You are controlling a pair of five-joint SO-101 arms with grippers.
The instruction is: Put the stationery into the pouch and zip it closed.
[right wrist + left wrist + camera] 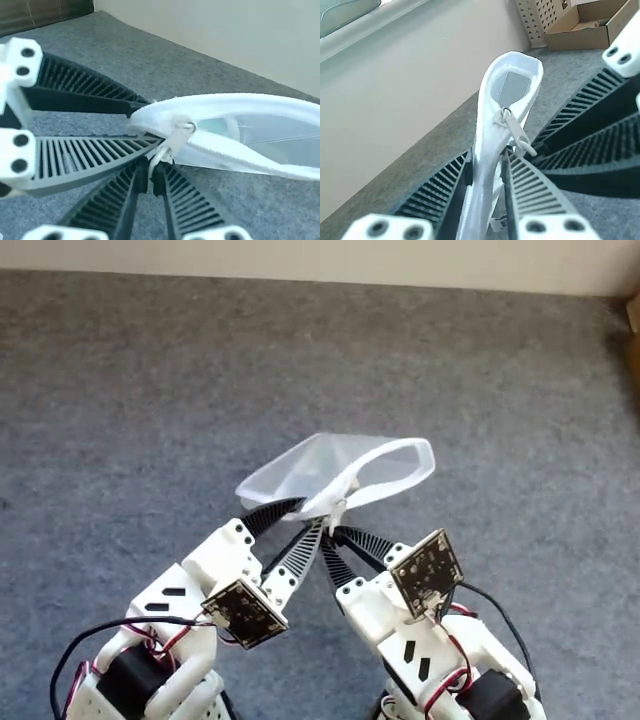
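The left gripper (485, 167) is partly open around the near end of the white pouch (340, 470), which is held up above the carpet with its mouth open. The right gripper (150, 170) is closed on the little zip pull (167, 147). It should tug slowly and straight along the teeth (225, 147) to the far end, while the left one holds tight.

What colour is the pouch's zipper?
The zipper is white, its slider silvery; clearest in the left wrist view.

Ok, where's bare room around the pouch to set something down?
Bare carpet lies beyond the pouch up to the far edge and on both sides of it. Crowded at its near end, where left hand and right hand are.
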